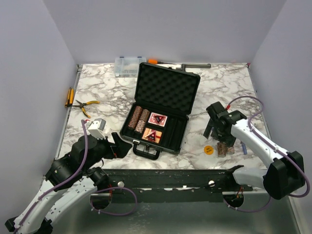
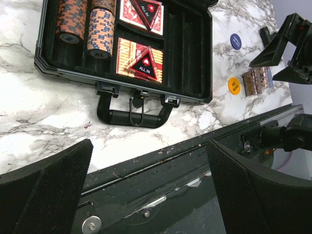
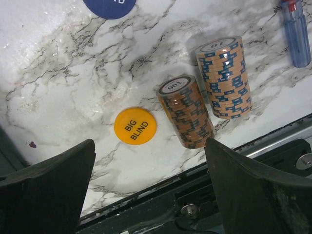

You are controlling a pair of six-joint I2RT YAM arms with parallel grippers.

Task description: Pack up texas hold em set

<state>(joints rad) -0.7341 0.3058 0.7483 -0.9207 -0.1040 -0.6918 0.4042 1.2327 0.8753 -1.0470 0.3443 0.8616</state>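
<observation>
**Top view.** You have the black case (image 1: 168, 90) lying open at mid-desk, with its lid raised toward the far edge. Two chip stacks (image 1: 137, 119) and two red card decks (image 1: 157, 119) sit in its tray. The left gripper (image 1: 124, 146) rests just off the case's near-left corner, jaws wide apart, holding nothing. The right gripper (image 1: 218, 139) hangs over the desk toward its near-right corner, jaws wide apart, also holding nothing.

**Left wrist view.** The handle (image 2: 134, 114) faces the near edge. A triangular token (image 2: 145, 66) marked "ALL IN" lies on each deck.

**Right wrist view.** Two loose chip rolls (image 3: 185, 111) lie on their sides just beside each other, close to the near edge. A yellow token (image 3: 135, 126) marked "BIG BLIND" lies flat just beside them, on the case side. A blue token (image 3: 109, 4) lies farther from the near edge.
</observation>
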